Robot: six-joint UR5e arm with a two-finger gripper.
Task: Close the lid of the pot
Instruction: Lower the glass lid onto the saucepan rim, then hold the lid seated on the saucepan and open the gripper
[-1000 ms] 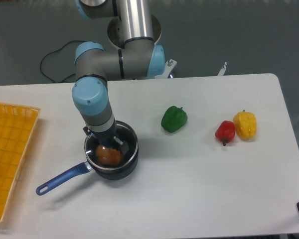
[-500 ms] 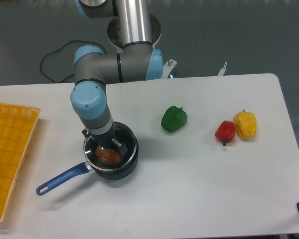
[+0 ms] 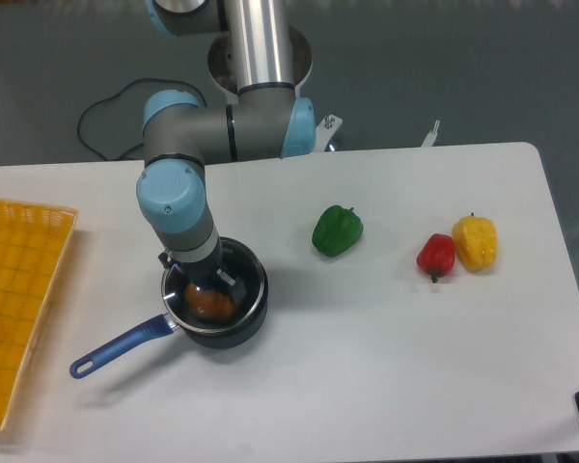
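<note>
Since a second ago we have barely moved; our end effector (image 3: 203, 287) hangs over the pot (image 3: 234, 307) on the table (image 3: 386, 357), lid apparently seated on it, grip state unclear.

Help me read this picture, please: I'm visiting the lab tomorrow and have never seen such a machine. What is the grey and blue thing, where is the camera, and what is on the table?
The grey and blue thing is a robot arm with jointed tubes. A fixed camera looks down on it from the front, above the white table. The arm's hand reaches down into the top of the pot, a small dark saucepan with a long blue handle, where something orange-brown shows. Glints there may be the glass pot lid, but the arm hides most of it, so I cannot tell whether the hand holds anything. Further right lie a green pepper, a red pepper and a yellow pepper. A yellow tray sits at the left edge.
</note>
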